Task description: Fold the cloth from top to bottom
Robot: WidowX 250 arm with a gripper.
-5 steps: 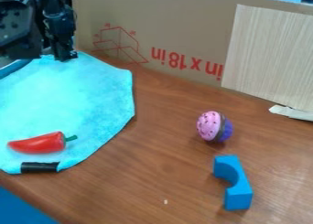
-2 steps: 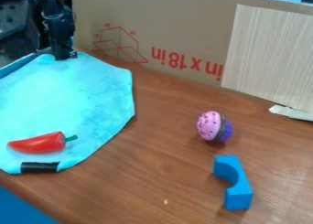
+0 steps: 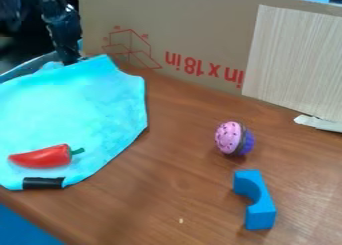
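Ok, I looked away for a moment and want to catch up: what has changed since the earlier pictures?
The light-blue cloth's top edge has changed shape by the gripper: just right of it, the edge now rises to a peak. The gripper has hold of it. The cloth's lower part, red chili pepper, pink-and-purple toy and blue arch block stayed put.

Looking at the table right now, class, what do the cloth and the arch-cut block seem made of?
The cloth: probably soft, matt fabric, as its far edge lifts in a limp peak. The block: smooth painted wood or plastic, unclear which; its edges look crisp and its blue even.
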